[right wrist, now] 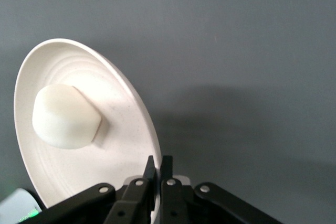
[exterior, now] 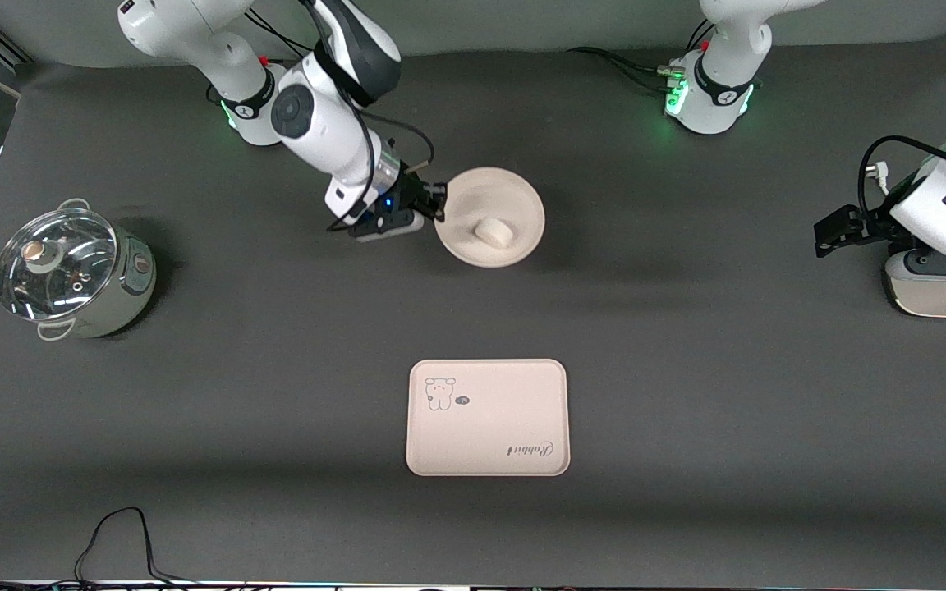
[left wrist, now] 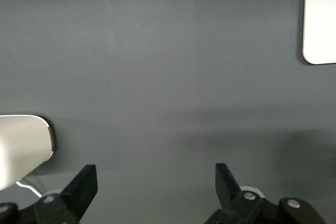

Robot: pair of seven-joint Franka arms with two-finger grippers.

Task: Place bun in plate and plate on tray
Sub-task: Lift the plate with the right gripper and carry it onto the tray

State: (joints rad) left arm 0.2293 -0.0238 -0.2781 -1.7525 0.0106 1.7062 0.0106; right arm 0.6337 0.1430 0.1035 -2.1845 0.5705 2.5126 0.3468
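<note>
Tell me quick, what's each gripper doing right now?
Right gripper: shut on the plate rim, bun inside.
Left gripper: open, holding nothing, waiting at its end of the table.

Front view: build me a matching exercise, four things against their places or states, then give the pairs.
Things:
1. bun
2. plate
3. tray
4. left gripper

Places or states:
A. open, over bare table at the left arm's end
B. lying in the plate
C. rim pinched by the right gripper
D. nearest the front camera, nothing on it

Pairs: 1-B, 2-C, 3-D, 4-A
</note>
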